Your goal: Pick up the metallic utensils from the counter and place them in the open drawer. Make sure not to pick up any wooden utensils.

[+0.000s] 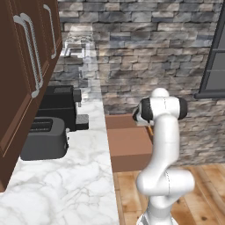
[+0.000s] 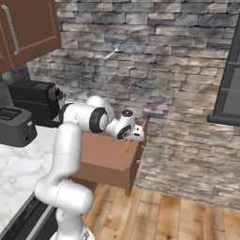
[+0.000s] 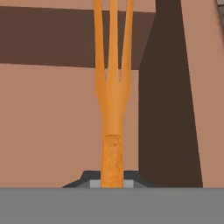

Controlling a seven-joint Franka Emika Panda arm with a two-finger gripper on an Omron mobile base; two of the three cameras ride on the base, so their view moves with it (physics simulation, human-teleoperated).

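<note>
Hand view: two-finger gripper clamped on slim orange three-tined fork, tines toward 12 o'clock. Right base view: reddish-brown wooden drawer beneath; grey stone wall behind.

The white jointed arm rises from its base, bends at the elbow and reaches forward, wrist angled down. Its pincer is clamped tight, fingers pointing downward.
</note>
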